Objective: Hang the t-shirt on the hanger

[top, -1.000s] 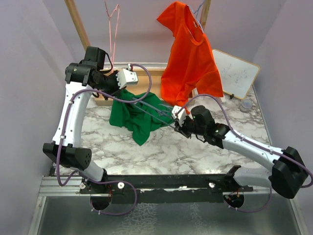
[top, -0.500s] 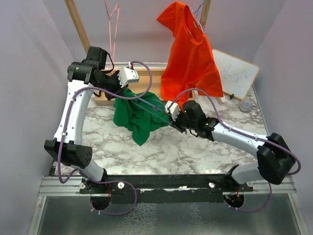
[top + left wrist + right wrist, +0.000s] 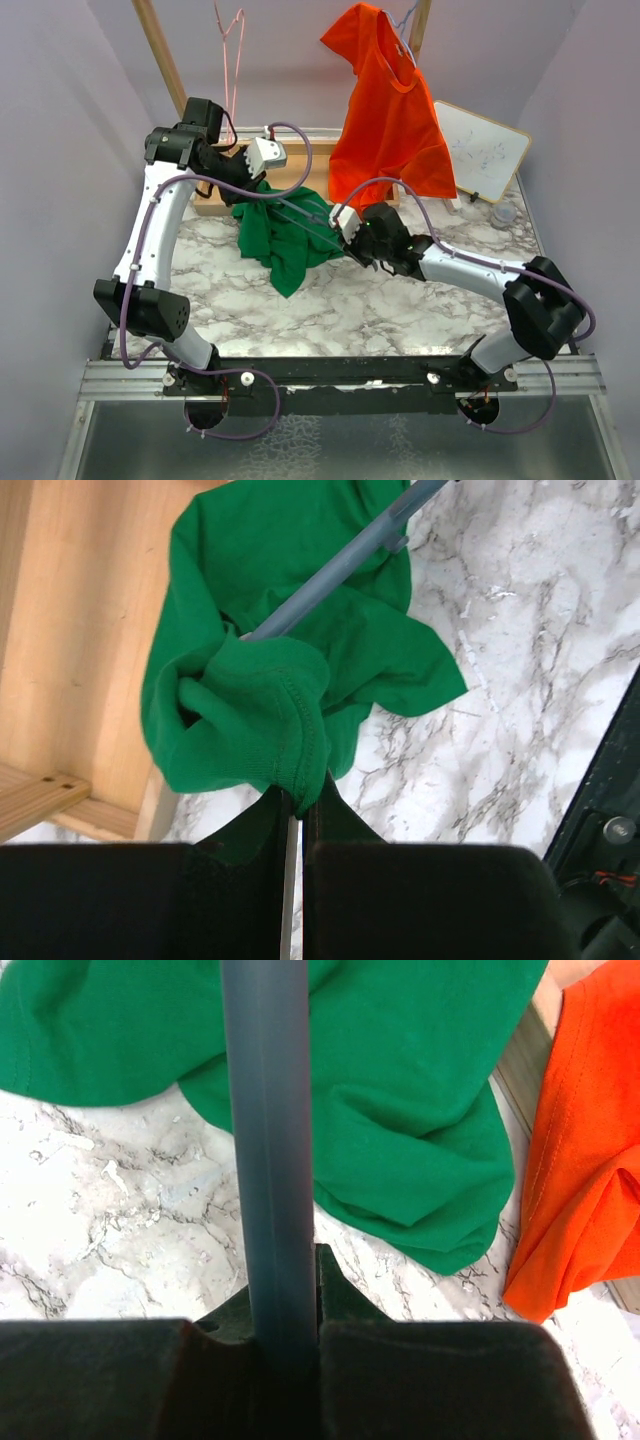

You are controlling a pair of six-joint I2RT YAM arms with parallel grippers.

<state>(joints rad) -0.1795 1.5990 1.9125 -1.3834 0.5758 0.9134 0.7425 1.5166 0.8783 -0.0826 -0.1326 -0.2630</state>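
Note:
The green t-shirt (image 3: 283,235) hangs bunched above the marble table, just in front of the wooden rail base. My left gripper (image 3: 298,798) is shut on a hemmed fold of the t-shirt (image 3: 270,680), holding it up from the left. The slate blue-grey hanger (image 3: 312,222) runs as a thin bar from the right into the cloth; one arm of the hanger (image 3: 340,570) goes into the folds. My right gripper (image 3: 285,1290) is shut on the hanger (image 3: 268,1140), with the t-shirt (image 3: 400,1080) lying beyond it. The hanger's hook is hidden.
An orange-red t-shirt (image 3: 385,120) hangs on a hanger at the back right, its edge (image 3: 585,1160) close to my right gripper. A thin pink wire hanger (image 3: 232,50) hangs at the back left. A whiteboard (image 3: 482,150) leans at the right, and a wooden rail base (image 3: 300,160) lies behind the green cloth.
My right arm has moved left and forward, pushing the hanger further into the t-shirt. The left gripper has shifted slightly right with the cloth.

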